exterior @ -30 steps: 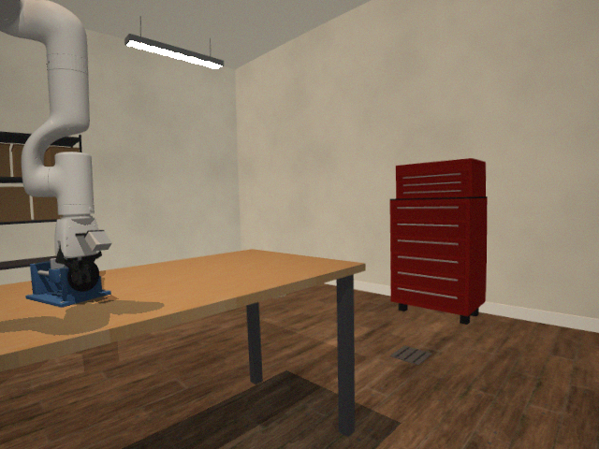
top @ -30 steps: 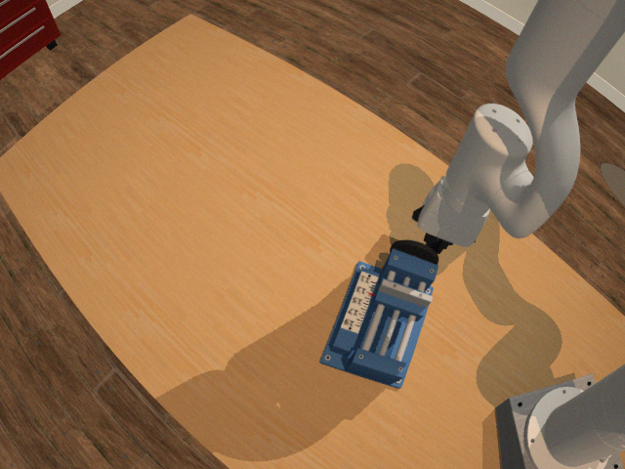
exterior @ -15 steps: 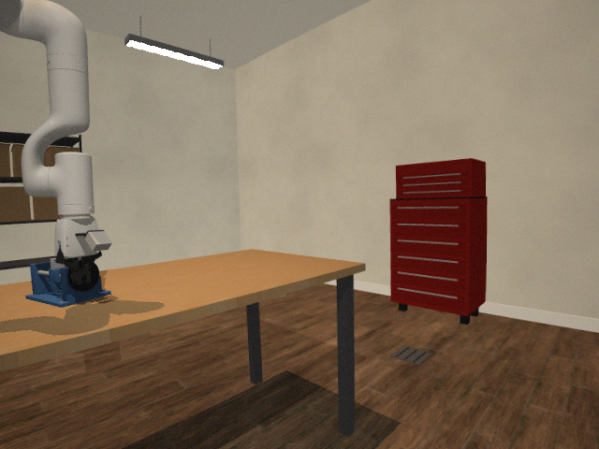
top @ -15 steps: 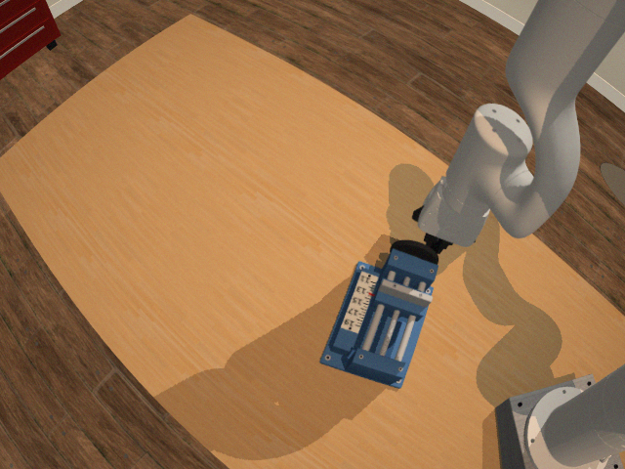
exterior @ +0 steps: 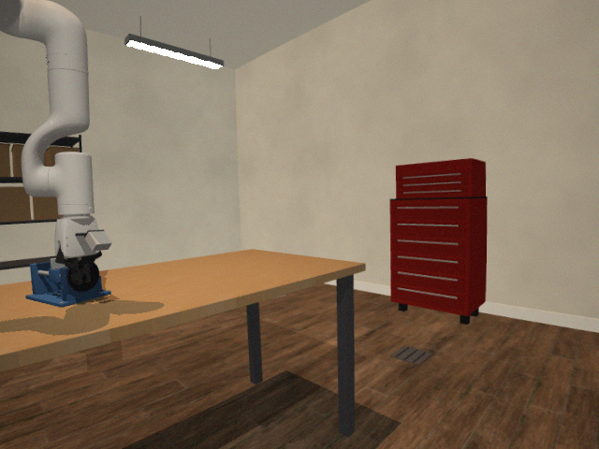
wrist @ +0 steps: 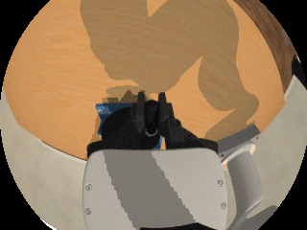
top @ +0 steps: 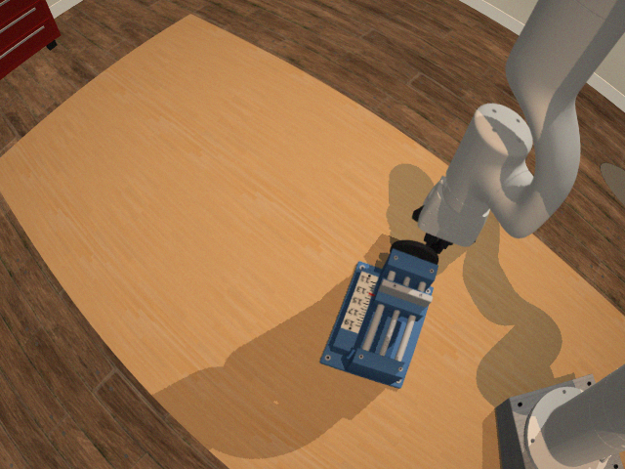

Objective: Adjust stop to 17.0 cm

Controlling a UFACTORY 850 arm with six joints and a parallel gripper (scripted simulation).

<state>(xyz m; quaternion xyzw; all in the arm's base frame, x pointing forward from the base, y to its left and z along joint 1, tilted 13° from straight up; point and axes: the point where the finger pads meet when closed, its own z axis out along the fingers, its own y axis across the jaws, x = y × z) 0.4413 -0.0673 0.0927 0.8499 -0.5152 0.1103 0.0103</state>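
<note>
A blue slide fixture (top: pixel 379 319) lies on the wooden table, with three grey rods, a grey stop bar (top: pixel 405 293) across them near the handwheel end, and a white scale (top: pixel 359 307) along its left side. A small red pointer (top: pixel 372 293) sits at the scale beside the stop; the numbers are too small to read. The black handwheel (top: pixel 414 250) is at the fixture's far end. My gripper (top: pixel 435 243) is shut on the handwheel. It also shows in the exterior view (exterior: pixel 80 271) and in the wrist view (wrist: pixel 150 115), where the dark fingers clasp the wheel's knob.
A red tool chest (exterior: pixel 437 238) stands against the far wall, away from the table. The arm's grey base (top: pixel 555 429) sits at the table's near right corner. The fixture (exterior: pixel 63 285) lies near the table's left end in the exterior view.
</note>
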